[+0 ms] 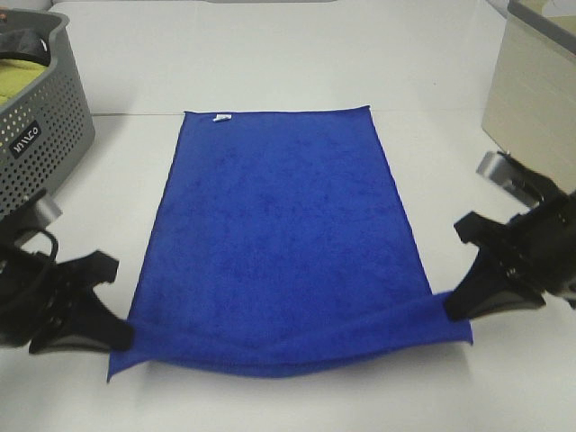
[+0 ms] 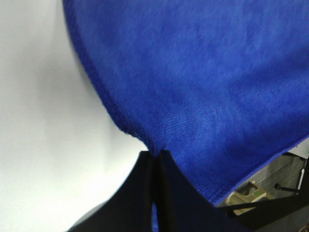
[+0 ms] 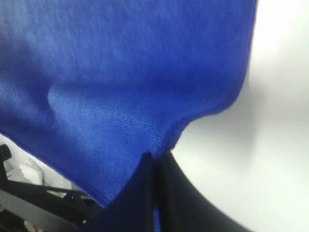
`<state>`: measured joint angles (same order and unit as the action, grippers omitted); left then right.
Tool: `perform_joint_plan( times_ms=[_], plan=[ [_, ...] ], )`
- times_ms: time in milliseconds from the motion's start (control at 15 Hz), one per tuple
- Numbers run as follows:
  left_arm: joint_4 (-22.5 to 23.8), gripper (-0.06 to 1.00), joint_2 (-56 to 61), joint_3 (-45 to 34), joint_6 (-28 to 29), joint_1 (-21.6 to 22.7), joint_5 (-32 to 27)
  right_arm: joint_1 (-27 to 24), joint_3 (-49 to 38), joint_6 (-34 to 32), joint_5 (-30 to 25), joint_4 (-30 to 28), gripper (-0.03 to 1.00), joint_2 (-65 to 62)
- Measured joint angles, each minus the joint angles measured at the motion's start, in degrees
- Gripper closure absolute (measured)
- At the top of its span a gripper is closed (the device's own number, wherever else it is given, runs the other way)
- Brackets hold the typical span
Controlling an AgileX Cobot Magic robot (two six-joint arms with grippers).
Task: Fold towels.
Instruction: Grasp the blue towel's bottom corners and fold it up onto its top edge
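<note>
Left claw (image 1: 121, 333) sits low near the bench's (image 1: 270, 54) near left corner, its arm reaching in from the left edge. Its jaws are pressed together on the near left corner of the blue towel (image 1: 279, 234). Right claw (image 1: 453, 304) mirrors it by the near right corner, clamped on the towel's other near corner and slightly farther from the near edge.

Between them the near hem is raised but not yet turned over, sagging in the middle. The rest of the towel lies flat mid-bench, running lengthwise toward the far edge.

Only the high view shows the white tag (image 1: 220, 117) on the far hem, the grey basket (image 1: 54, 135) at the far left corner and the beige box (image 1: 535, 85) at the far right. Only the wrist views show the pinches close up: black fingers (image 2: 140, 193) closed with blue cloth squeezed between them, and likewise on the right (image 3: 181, 193). Shapes under the lifted cloth may be the rig's frame, but they are too blurred to name.
</note>
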<state>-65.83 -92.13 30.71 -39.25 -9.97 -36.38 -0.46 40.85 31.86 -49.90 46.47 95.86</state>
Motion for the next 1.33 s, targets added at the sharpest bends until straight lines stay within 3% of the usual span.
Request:
perform_joint_plan(
  times_ms=[333, 933, 1133, 1333],
  plan=[
    [1.3, 0.94, -4.3, 17.4, 4.0, 0.0, 2.4, 0.0, 24.9, -2.9, -4.7, -0.7, 0.95, 8.1],
    [3.6, 0.94, -27.7, 54.0, 4.2, 0.7, 8.5, 0.0, 83.8, -12.7, -13.8, -3.4, 0.95, 40.3],
    [4.0, 0.94, -34.0, 62.9, 3.6, 0.7, 12.4, 0.0, 94.4, -14.2, -12.8, -6.0, 0.95, 48.0],
    [4.0, 0.94, -39.9, 69.2, -0.2, 0.7, 16.5, 0.2, 95.8, -13.3, -5.6, -6.2, 0.95, 51.0]
  ],
)
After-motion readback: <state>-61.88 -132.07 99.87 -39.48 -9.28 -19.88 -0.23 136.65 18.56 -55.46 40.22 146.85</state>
